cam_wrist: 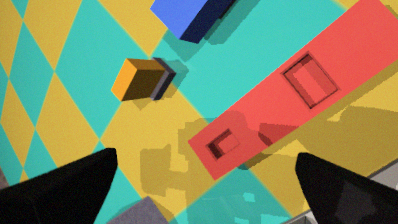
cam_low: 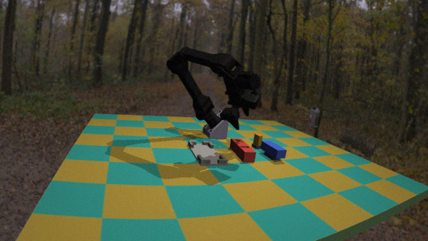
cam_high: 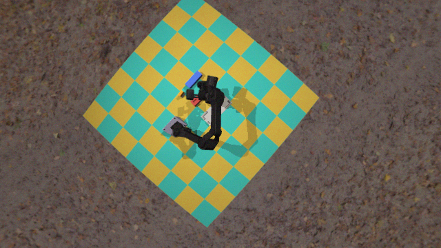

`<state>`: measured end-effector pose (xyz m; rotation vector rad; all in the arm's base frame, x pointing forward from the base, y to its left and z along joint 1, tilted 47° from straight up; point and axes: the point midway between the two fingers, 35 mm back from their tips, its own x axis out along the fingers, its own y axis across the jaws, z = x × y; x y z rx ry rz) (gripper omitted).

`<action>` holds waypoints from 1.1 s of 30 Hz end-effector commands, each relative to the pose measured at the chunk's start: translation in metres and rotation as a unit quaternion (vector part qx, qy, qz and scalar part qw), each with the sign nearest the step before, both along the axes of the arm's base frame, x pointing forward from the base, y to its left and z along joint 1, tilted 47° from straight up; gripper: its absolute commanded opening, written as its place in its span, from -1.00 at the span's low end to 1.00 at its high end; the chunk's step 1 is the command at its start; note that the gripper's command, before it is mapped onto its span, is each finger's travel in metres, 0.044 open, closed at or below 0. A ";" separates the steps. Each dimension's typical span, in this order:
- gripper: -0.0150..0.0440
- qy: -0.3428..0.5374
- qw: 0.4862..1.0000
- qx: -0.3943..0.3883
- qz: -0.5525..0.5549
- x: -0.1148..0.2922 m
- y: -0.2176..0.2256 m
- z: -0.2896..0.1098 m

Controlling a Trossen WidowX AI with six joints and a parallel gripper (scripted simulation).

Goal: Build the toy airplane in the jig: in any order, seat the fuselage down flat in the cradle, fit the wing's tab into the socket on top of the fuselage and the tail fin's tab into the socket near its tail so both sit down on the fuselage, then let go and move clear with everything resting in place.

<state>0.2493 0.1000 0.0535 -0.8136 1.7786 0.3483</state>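
One red fuselage with two sockets lies on the checkered mat, beside one gray cradle. One blue wing and one orange tail fin lie near the fuselage. The gripper hangs wide open above the fuselage, holding nothing.

Autumn forest, leaf-strewn ground, dim light
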 end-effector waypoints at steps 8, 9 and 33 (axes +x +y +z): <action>1.00 -0.309 0.892 -0.215 -0.251 0.020 0.017 -0.005; 1.00 -0.309 0.892 -0.215 -0.251 0.020 0.017 -0.005; 1.00 -0.309 0.892 -0.216 -0.251 0.024 -0.022 -0.042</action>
